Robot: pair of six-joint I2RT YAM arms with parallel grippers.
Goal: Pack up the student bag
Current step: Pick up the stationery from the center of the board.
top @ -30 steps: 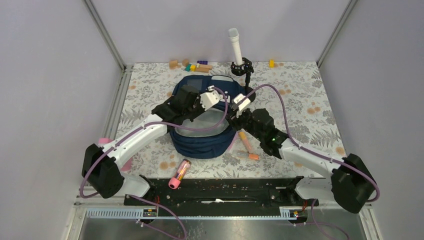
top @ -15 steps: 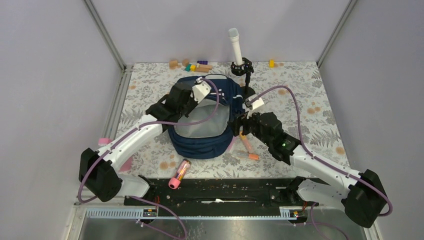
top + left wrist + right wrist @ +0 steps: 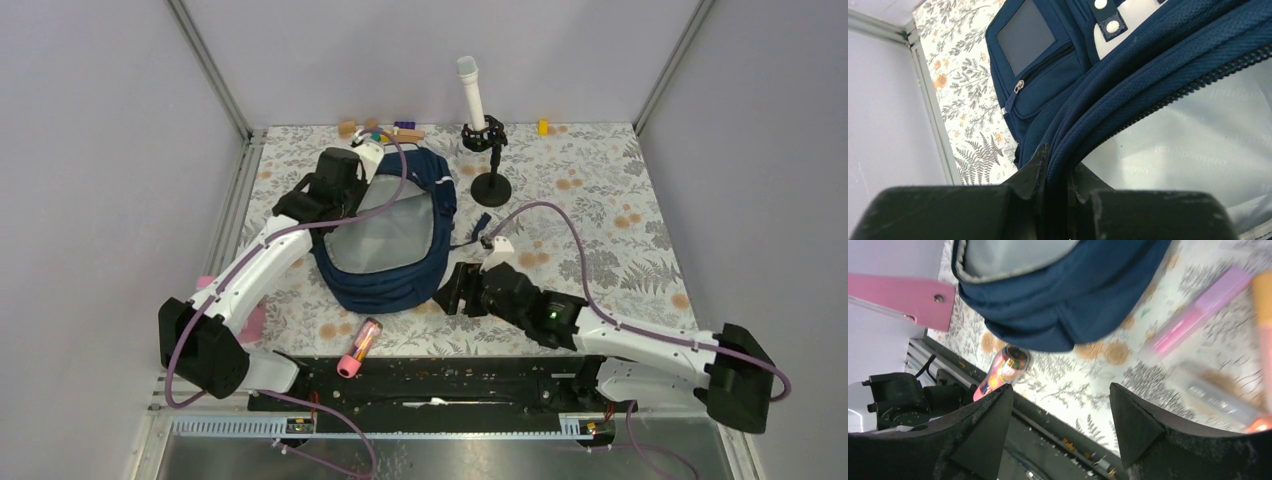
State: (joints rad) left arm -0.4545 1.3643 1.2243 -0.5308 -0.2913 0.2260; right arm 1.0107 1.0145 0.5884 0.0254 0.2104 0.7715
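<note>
The student bag (image 3: 390, 275) lies open in the middle of the floral table, its grey lining (image 3: 385, 235) facing up. My left gripper (image 3: 375, 163) is at the bag's far left rim. In the left wrist view that gripper (image 3: 1058, 172) is shut on the navy zipper rim, with the bag's front pocket (image 3: 1040, 75) beyond it. My right gripper (image 3: 448, 290) hovers low by the bag's near right corner, apart from it. In the right wrist view it (image 3: 1060, 415) stands open with nothing between its fingers, and the bag (image 3: 1063, 305) is above them.
A pink printed tube (image 3: 360, 346) lies near the front rail. A pink-purple pen (image 3: 1193, 315), an orange marker (image 3: 1263, 315) and a clear pen (image 3: 1213, 395) lie right of the bag. A microphone on a stand (image 3: 488, 150) and small blocks (image 3: 385, 129) sit at the back. A pink flat item (image 3: 252, 322) lies at the left.
My left gripper has dragged the bag's rim back and to the left, shifting the bag left. My right gripper has opened and drawn back from the bag toward the near edge.
</note>
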